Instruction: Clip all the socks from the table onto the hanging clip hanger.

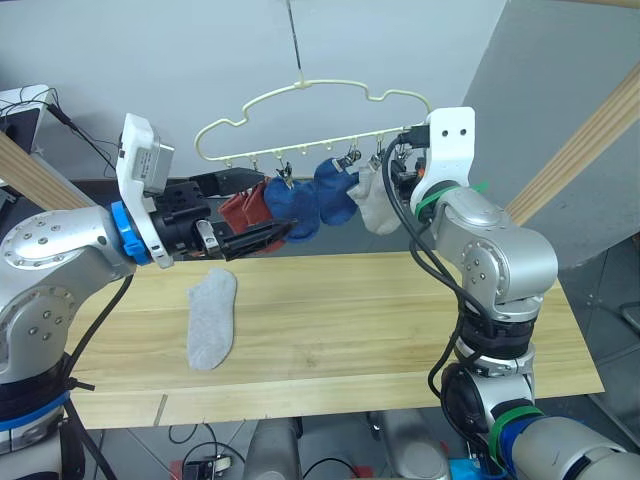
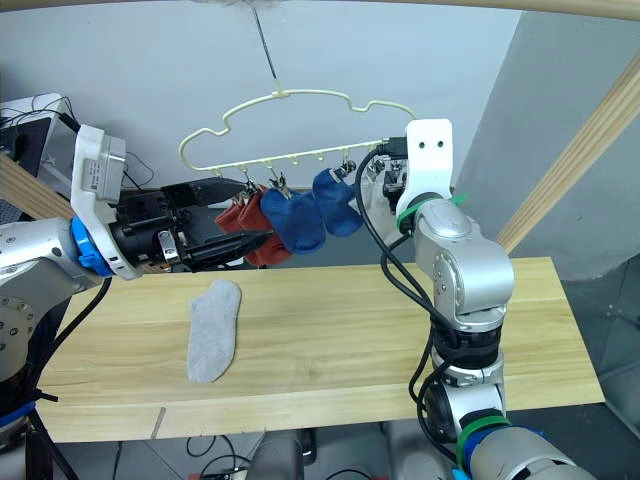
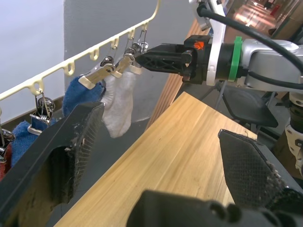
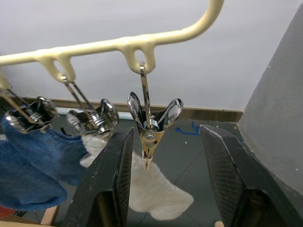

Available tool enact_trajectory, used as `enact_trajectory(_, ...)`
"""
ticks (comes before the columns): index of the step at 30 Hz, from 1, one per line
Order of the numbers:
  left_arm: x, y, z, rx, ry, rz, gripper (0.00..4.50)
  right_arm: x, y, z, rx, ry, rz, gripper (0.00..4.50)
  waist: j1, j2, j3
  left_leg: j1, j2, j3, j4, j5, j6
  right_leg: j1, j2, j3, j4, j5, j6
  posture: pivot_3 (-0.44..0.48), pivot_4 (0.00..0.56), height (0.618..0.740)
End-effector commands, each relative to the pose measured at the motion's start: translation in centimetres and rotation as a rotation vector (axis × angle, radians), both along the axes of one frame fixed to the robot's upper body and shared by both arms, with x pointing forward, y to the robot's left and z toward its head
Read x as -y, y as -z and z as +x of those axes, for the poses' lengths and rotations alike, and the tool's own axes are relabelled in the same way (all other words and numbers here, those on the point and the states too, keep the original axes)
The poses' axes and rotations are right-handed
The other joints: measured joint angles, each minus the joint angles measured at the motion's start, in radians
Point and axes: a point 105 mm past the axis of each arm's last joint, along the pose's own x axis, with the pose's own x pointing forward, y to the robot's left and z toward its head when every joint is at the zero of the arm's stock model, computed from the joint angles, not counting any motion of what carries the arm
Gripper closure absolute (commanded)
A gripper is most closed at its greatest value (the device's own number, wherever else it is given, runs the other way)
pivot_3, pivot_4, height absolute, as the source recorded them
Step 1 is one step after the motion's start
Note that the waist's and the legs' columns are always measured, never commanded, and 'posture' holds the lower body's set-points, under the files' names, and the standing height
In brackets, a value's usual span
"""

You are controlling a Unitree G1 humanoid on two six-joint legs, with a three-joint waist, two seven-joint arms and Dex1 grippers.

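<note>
Two pincers are raised at the clip hanger [image 1: 300, 120], one at each end of its bar. The right pincer [image 4: 165, 156] is held with its fingers spread apart and nothing between them; in the right wrist view an empty metal clip [image 4: 150, 124] hangs in the gap, at the bar's right end. Just beside that clip a light grey sock [image 1: 376, 205] is seen hanging. The left pincer [image 1: 245, 210] is also held open, empty, its two black fingers pointing along the bar at the rust red socks [image 2: 243, 222]. Between the red pair and the hung grey sock, two blue socks [image 1: 312, 200] are clipped side by side. The hanger is suspended by its metal hook [image 1: 296, 45] above the far edge of the tabletop [image 1: 400, 330]. One more light grey sock [image 1: 211, 318] is left lying flat on the pale wood, toward the robot's left, below the left pincer and well apart from it.
</note>
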Motion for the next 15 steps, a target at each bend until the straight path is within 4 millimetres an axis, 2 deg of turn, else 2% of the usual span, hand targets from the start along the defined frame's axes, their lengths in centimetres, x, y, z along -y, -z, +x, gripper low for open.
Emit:
enact_trajectory(1,0.0,-1.0,-0.8,0.049,0.001,0.015,0.06,0.0,-1.7,-0.2,0.075,0.0,0.017,2.22,0.001,0.0,0.0,0.0,0.0,0.0,0.0,0.0,0.0,0.0,0.0,0.0,0.0,0.0,0.0,-0.117,0.319,0.74)
enact_trajectory(15,0.1,-1.0,-0.8,0.052,-0.016,0.009,0.06,-0.3,-2.0,1.1,0.089,0.01,0.027,2.22,0.013,0.0,0.0,0.0,0.0,0.0,0.0,0.0,0.0,0.0,0.0,0.0,0.0,0.0,0.0,-0.102,0.313,0.74)
